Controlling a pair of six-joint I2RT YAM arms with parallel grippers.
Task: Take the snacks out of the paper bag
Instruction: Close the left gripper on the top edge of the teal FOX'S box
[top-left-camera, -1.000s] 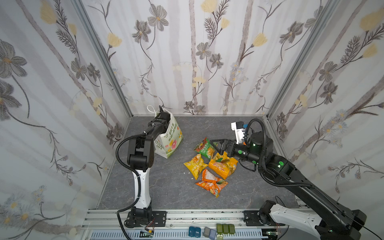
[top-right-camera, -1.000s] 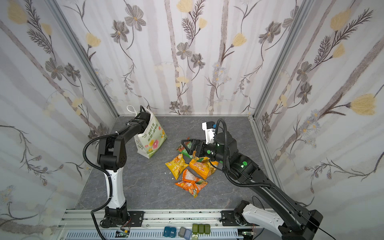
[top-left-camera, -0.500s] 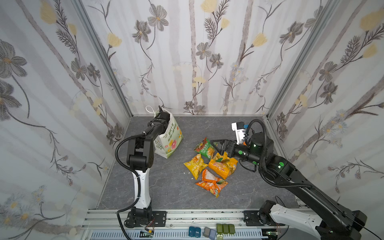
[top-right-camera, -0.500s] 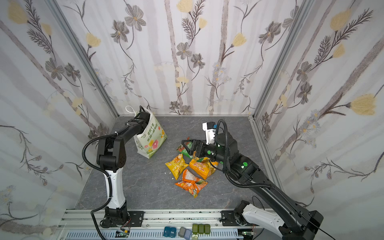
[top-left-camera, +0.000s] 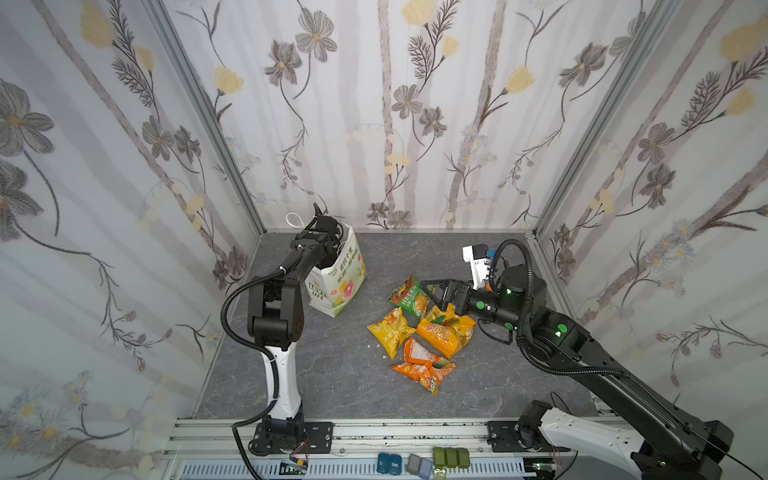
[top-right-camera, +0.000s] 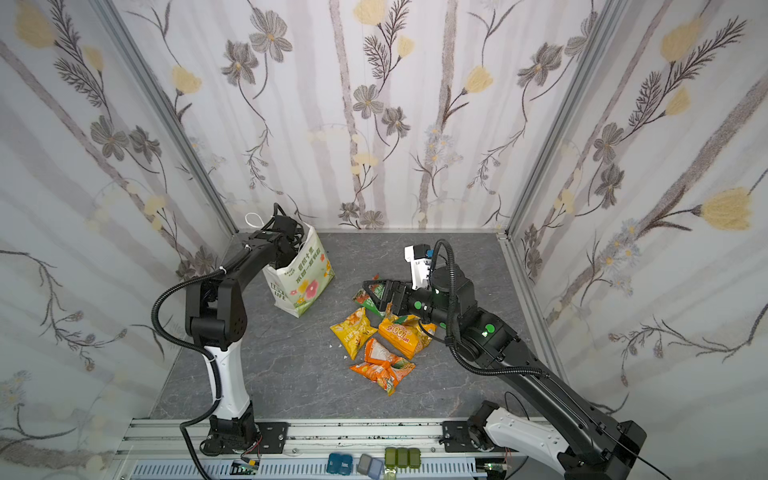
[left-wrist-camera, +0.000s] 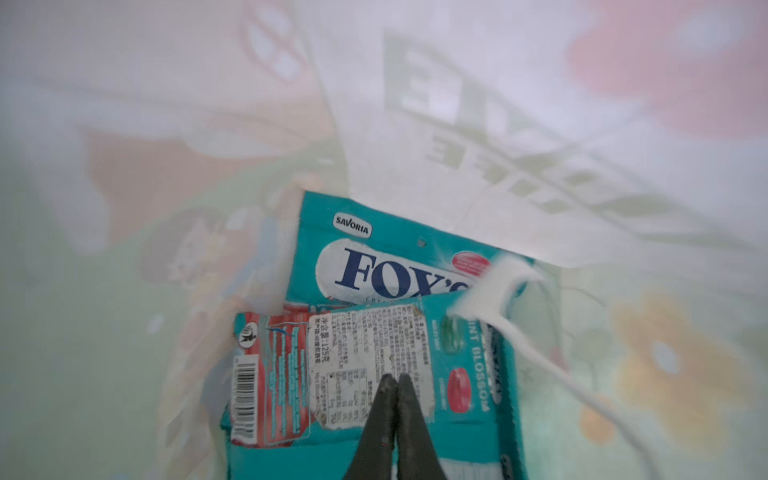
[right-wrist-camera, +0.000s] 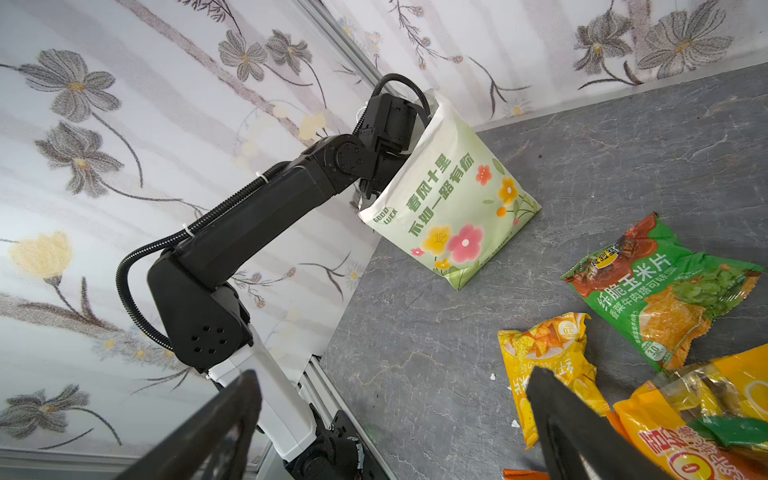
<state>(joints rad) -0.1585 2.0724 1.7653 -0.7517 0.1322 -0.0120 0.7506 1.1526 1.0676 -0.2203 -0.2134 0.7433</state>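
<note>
Teal packet (left-wrist-camera: 361, 357) at left end effector (left-wrist-camera: 395, 380)

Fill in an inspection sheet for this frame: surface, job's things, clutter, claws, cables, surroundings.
Surface: grey stone-look tabletop, white crumbs by the yellow packet.
Job's things: paper bag standing back left; green packet, yellow packet, rear orange packet and front orange packet lie out on the tabletop; face-up teal packet and label-side teal packet are inside the bag.
Clutter: small blocks on the front rail.
Claws: left claw inside the bag, shut, tips on the label-side teal packet, grip unconfirmed; right claw open above the green packet, empty.
Cables: black conduit on the left arm and on the right arm, no snag seen; white cord handle lies across the teal packets.
Surroundings: floral wall panels on three sides.
</note>
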